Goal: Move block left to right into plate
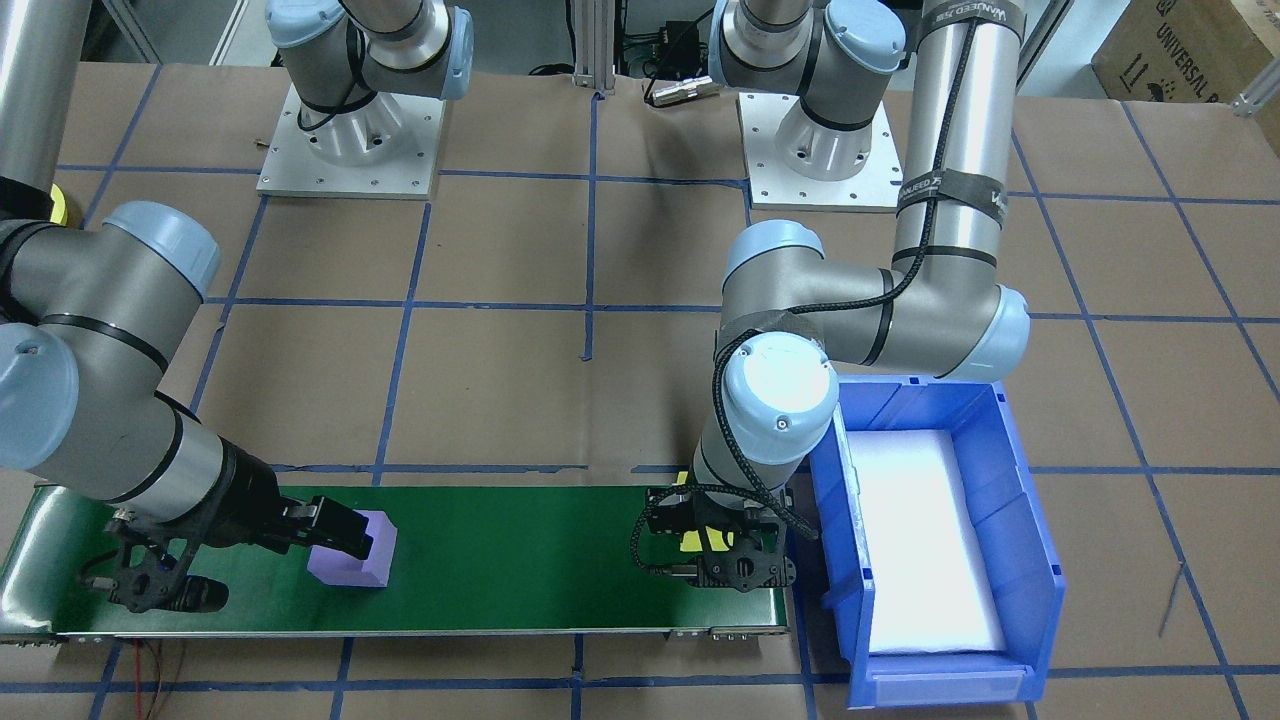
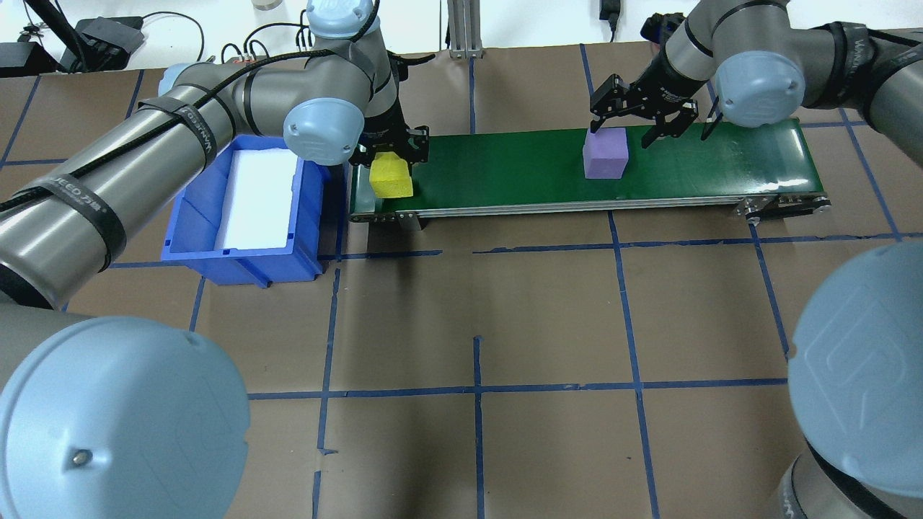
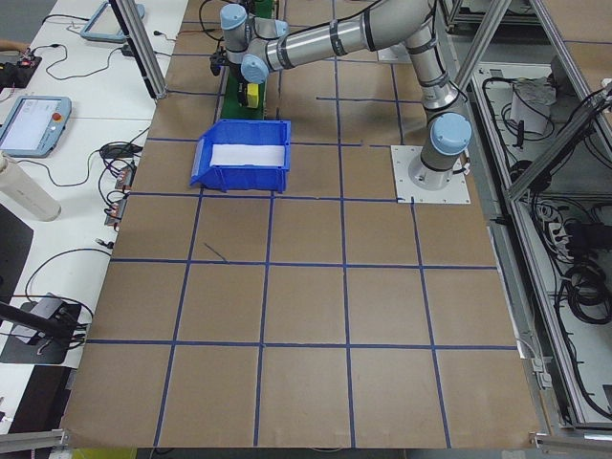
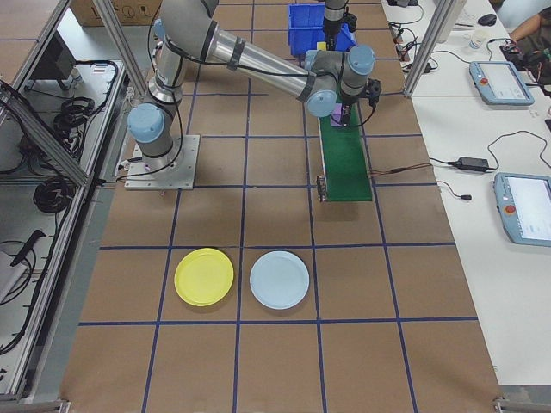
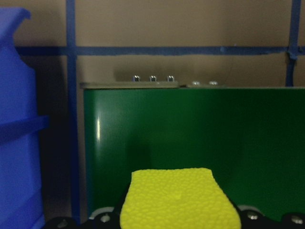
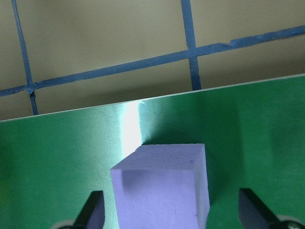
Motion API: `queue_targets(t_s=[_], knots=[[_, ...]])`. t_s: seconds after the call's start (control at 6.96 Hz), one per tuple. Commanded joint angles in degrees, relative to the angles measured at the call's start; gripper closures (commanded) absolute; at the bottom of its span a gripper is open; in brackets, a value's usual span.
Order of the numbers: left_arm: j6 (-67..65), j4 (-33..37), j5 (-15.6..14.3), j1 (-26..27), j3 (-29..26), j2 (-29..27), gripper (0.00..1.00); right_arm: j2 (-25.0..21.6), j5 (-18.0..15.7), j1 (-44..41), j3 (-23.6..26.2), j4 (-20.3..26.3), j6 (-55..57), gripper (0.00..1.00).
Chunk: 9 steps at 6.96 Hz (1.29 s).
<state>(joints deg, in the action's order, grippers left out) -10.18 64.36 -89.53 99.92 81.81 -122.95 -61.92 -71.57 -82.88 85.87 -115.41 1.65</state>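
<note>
left gripper (image 2: 390, 148): clamped on the yellow foam block (image 2: 390, 177), fingers mostly hidden
right gripper (image 2: 633, 112): spread wide around the purple foam cube (image 2: 605, 153), not gripping
round yellow plate (image 4: 204, 276): only fully visible in right-side view, well away from green conveyor belt (image 2: 519, 166)

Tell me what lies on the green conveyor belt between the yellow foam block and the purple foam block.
Nothing: in the overhead view the green conveyor belt is bare between the yellow foam block and the purple foam block.
</note>
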Motion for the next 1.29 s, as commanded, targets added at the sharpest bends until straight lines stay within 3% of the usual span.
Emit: queue_targets(t_s=[0.0, 0.14, 0.29, 0.43, 0.72, 1.01, 1.15], knots=[[-0.98, -1.17, -0.03, 0.28, 0.63, 0.34, 0.00, 1.53, -0.76, 0.00, 1.04, -1.83, -0.07, 0.00], [-1.07, -2.12, -0.03, 0.19, 0.54, 0.34, 0.00, 2.41, -3.73, 0.00, 1.66, -5.75, -0.85, 0.13], [-2.55, -2.31, 0.06, 0.19, -0.24, 1.13, 0.00, 1.55, -8.11, 0.00, 1.15, -6.14, -5.21, 0.62], [-4.39, -2.48, 0.32, 0.28, -0.51, 4.01, 0.00, 0.93, -9.02, 0.09, 0.97, -6.23, -7.86, 0.68], [-5.46, -1.09, 3.39, 0.28, -0.51, 11.29, 0.00, -2.75, -14.89, 0.09, -0.08, -5.79, -13.30, 0.68], [-3.89, 8.27, 2.88, -0.33, -0.51, 18.59, 0.00, -7.58, -22.35, 2.09, 1.39, -4.40, -24.00, 0.67], [0.21, 10.59, 3.05, -1.73, 0.10, 22.80, 0.00, -10.82, -24.04, 7.07, 3.49, -0.55, -30.33, 0.67]])
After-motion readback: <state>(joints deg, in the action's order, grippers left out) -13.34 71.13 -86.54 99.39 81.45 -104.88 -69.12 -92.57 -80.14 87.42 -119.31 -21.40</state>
